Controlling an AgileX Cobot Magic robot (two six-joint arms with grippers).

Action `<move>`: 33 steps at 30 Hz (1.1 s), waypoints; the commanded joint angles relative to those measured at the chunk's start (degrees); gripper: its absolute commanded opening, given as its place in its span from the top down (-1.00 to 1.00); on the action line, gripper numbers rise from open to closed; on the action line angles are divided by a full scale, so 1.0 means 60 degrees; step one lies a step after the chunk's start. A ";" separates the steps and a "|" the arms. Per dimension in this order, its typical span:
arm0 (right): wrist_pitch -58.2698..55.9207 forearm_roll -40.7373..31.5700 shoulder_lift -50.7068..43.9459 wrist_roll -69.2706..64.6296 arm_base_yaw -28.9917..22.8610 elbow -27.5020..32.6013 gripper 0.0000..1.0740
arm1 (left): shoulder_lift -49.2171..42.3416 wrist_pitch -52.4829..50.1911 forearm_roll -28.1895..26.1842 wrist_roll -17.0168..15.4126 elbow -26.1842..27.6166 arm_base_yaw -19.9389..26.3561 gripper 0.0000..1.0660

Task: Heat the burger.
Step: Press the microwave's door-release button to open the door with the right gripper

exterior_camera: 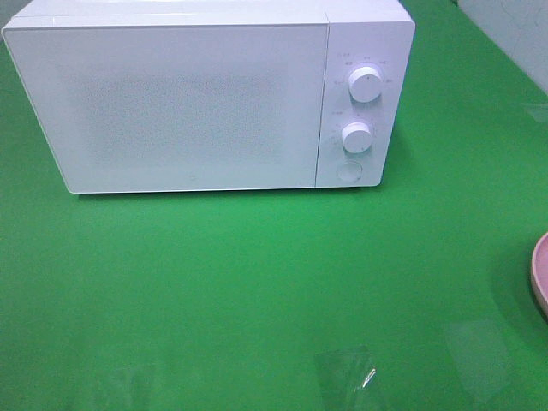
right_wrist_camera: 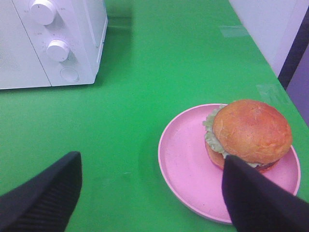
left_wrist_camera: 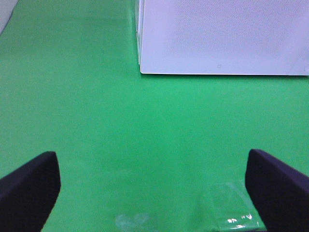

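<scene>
From the high camera, one white microwave oven (exterior_camera: pixel 188 103) is standing on the green desk (exterior_camera: pixel 257 274) with its door closed. Its panel is showing two round knobs (exterior_camera: pixel 366 85), one above the other, and one round button (exterior_camera: pixel 348 170) below them. One pink plate (exterior_camera: pixel 540 274) is peeking in as a sliver at the right edge, well apart from the oven. A few clear tape patches (exterior_camera: pixel 347 372) are glinting along the near edge of the desk. No arm is showing here.

In the left wrist view, the left end effector (left_wrist_camera: pixel 150 159) is hanging over bare desk with its two dark fingers (left_wrist_camera: pixel 29 188) spread wide, gripping nothing. The oven's lower front corner is lying ahead of it.

In the right wrist view, the right end effector (right_wrist_camera: pixel 152 162) is also standing wide open and holding nothing. One burger (right_wrist_camera: pixel 251 130) is sitting on the pink plate, off-centre toward the rim. One finger is overlapping the plate and the burger; whether it is touching either, I cannot tell.
</scene>
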State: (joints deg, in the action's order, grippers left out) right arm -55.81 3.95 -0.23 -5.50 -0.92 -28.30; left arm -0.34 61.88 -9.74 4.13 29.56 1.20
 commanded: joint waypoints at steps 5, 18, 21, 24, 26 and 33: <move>0.0124 -0.0057 -0.0258 -0.0095 0.0000 0.0000 -0.41 | -0.0038 -0.0143 -0.0076 0.0029 -0.0010 0.0010 -0.84; 0.0143 -0.0057 -0.0258 -0.0095 0.0000 0.0000 -0.43 | -0.0038 -0.0143 -0.0076 0.0029 -0.0010 0.0010 -0.84; 0.0248 -0.0057 -0.0220 -0.0095 0.0000 -0.0181 -0.42 | -0.0038 -0.0143 -0.0076 0.0029 -0.0010 0.0010 -0.84; 0.0258 -0.0048 -0.0019 -0.0095 0.0000 -0.0382 -0.43 | -0.0038 -0.0143 -0.0076 0.0029 -0.0010 0.0010 -0.84; 0.0306 -0.0019 0.0477 -0.0095 0.0000 -0.0602 -0.43 | -0.0038 -0.0143 -0.0076 0.0029 -0.0010 0.0010 -0.84; 0.1117 -0.0019 0.1700 -0.0095 0.0000 -0.0630 -0.42 | -0.0038 -0.0143 -0.0076 0.0029 -0.0010 0.0010 -0.84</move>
State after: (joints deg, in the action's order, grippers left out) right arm -51.91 3.95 7.85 -5.50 -0.92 -31.68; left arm -0.34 61.88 -9.74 4.13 29.56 1.20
